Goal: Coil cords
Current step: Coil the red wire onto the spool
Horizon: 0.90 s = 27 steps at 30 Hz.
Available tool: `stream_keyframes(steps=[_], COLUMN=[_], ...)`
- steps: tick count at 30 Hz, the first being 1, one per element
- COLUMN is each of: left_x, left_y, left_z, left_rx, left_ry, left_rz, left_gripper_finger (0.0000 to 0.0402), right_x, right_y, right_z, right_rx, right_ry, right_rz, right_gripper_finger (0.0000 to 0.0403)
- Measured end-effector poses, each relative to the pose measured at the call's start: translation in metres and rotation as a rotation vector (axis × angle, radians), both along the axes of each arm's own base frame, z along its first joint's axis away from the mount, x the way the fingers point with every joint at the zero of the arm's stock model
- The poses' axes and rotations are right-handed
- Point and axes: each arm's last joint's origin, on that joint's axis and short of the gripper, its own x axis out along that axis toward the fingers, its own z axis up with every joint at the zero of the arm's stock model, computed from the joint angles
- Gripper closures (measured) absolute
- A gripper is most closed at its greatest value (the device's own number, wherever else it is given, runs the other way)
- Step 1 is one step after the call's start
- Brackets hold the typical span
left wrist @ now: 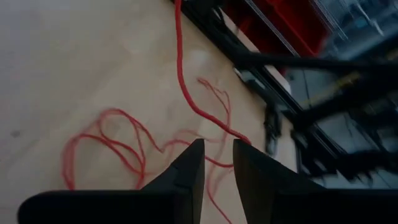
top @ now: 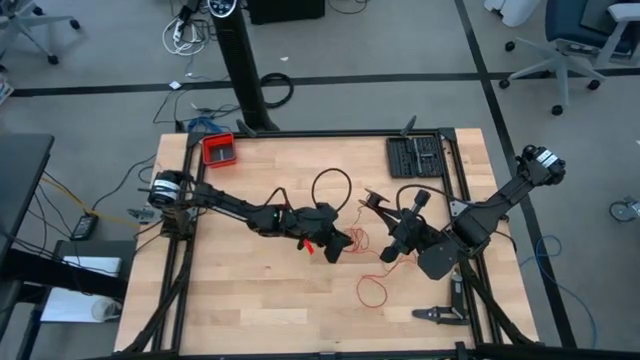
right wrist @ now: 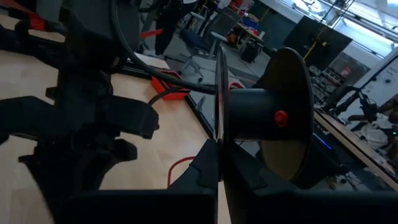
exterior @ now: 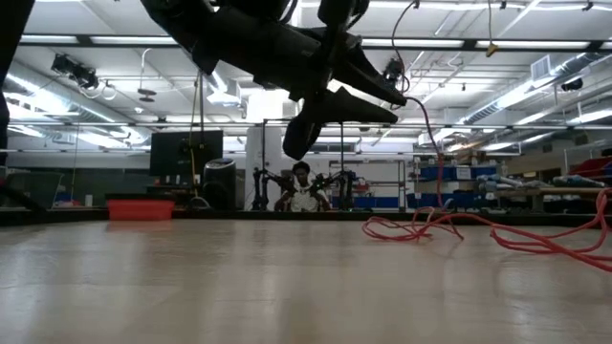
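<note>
The cord (top: 372,290) lies in loose loops on the desk (top: 250,310), between the left claw (top: 337,247) and the right claw (top: 388,255); a tray (top: 219,150) sits at the far left corner, a tool case (top: 414,156) far right

no readable text, labels, brands or numbers in any view.
</note>
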Motion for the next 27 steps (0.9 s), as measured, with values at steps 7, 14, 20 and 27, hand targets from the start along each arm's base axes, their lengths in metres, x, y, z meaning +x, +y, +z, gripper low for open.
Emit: stream_keyframes(steps=[7,14,20,27], left_x=[-0.0001,0.0003,0.0006,0.0006], left_y=[0.0000,0.0021,0.0044,0.0054], left_z=[0.0001,0.0000,0.0001,0.0000], left_rx=[-0.035,-0.014,0.019,0.038], left_ry=[0.003,0.001,-0.002,-0.003], left_rz=[-0.133,-0.066,0.008,0.034], left_gripper_finger=[0.0314,0.0314,0.0314,0.0314], right_x=[-0.0007,-0.0007,-0.0006,-0.0006], right_y=[0.0011,0.0012,0.0012,0.0012], right_z=[-0.0002,-0.0002,-0.0001,-0.0001], right_rx=[-0.002,-0.001,-0.001,-0.001], right_ry=[0.003,0.002,0.000,0.001], right_rz=[0.005,0.005,0.005,0.006], right_gripper_finger=[0.0398,0.0398,0.0398,0.0398])
